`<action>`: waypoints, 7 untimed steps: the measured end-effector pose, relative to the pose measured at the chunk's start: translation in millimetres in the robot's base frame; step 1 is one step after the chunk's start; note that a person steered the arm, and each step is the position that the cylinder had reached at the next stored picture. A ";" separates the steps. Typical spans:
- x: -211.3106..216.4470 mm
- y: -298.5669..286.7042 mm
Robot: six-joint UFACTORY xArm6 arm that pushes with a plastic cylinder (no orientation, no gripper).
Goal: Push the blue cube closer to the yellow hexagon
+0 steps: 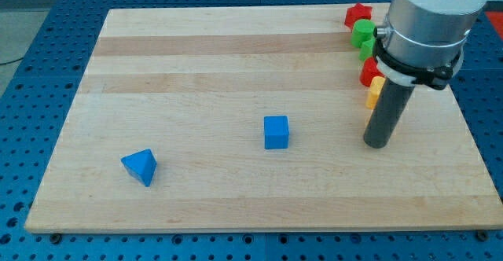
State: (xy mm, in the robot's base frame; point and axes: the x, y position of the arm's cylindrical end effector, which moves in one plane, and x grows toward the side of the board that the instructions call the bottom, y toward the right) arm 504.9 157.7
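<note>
The blue cube (276, 132) sits on the wooden board (196, 72) a little right of centre. My tip (376, 144) rests on the board to the cube's right, well apart from it. A yellow block (375, 91), partly hidden behind my rod, lies just above the tip near the view's right; its shape cannot be made out. The arm's grey body covers part of the blocks at the upper right.
A blue triangular block (141, 166) lies at the lower left. At the upper right a red star-like block (357, 14), a green block (363, 33), another green block (367, 53) and a red block (369, 71) stand in a column.
</note>
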 end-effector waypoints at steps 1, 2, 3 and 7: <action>-6.2 0.0; -6.9 0.0; -4.9 -3.9; -91.6 -72.8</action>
State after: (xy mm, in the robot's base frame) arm 413.3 84.9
